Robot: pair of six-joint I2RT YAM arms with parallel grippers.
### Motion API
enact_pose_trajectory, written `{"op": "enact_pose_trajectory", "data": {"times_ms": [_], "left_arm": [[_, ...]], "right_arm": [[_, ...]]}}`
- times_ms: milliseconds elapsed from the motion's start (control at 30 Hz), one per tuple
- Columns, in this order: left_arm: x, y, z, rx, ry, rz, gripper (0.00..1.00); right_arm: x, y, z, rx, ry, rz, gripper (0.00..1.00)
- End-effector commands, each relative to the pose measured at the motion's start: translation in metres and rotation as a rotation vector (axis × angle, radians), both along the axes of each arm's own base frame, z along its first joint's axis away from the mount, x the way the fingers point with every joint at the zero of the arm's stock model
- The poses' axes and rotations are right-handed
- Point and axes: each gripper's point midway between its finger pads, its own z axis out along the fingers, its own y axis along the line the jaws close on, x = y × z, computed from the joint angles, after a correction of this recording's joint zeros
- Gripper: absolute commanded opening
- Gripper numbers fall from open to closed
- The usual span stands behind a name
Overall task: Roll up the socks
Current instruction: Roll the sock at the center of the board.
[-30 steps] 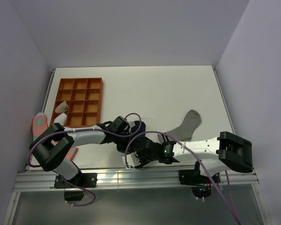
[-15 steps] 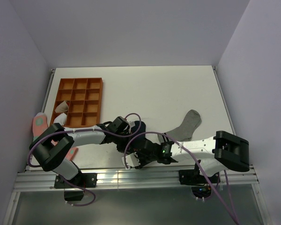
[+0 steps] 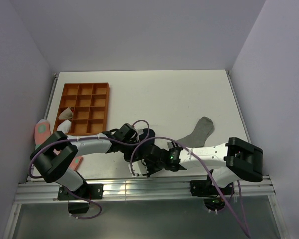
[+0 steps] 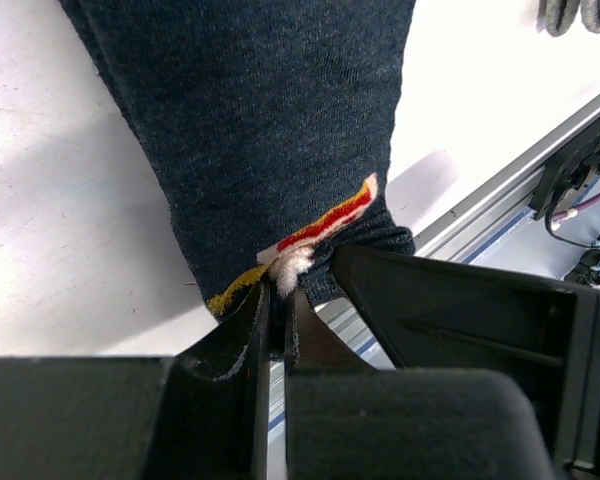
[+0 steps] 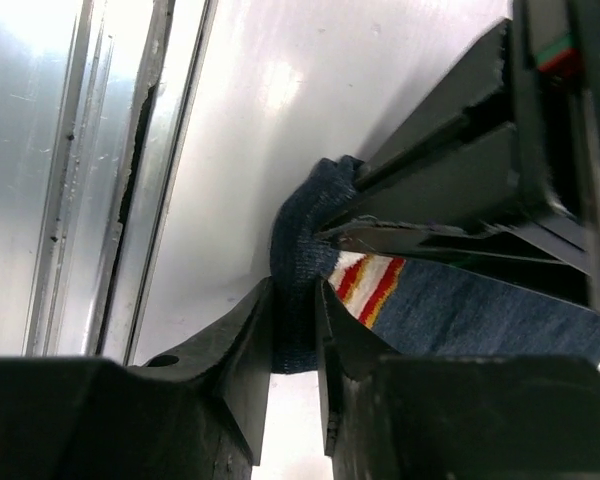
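Observation:
The dark navy sock [image 4: 270,130] with a red, white and yellow patch [image 4: 325,222] lies near the table's front edge, mostly hidden under both arms in the top view [image 3: 145,135]. My left gripper [image 4: 277,300] is shut on its cuff edge beside the patch. My right gripper [image 5: 298,325] is shut on the folded navy cuff [image 5: 302,240], right beside the left gripper's fingers [image 5: 450,160]. The two grippers meet in the top view, left [image 3: 139,144] and right [image 3: 150,158]. The grey sock [image 3: 197,133] lies flat to the right, apart from both grippers.
An orange compartment tray [image 3: 84,107] stands at the back left with a pale rolled bundle [image 3: 66,114] in it. A pink sock [image 3: 42,132] lies at the left edge. The metal front rail [image 5: 90,170] runs close beside the grippers.
The right arm has shifted a little to the left, bringing its gripper closer against the left gripper. The left arm and the grey sock have stayed put.

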Motion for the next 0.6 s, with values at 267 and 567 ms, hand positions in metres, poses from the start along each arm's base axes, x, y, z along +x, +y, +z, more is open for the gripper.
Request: {"op": "enact_pose_trajectory", "data": {"times_ms": [267, 567], "left_arm": [[0.019, -0.011, 0.015, -0.081, -0.027, 0.157, 0.19], [0.044, -0.020, 0.030, -0.183, -0.122, 0.332, 0.25]], "right_arm": [[0.017, -0.028, 0.021, -0.041, 0.274, -0.048, 0.22], [0.022, -0.042, 0.029, -0.080, 0.505, -0.062, 0.22]]}}
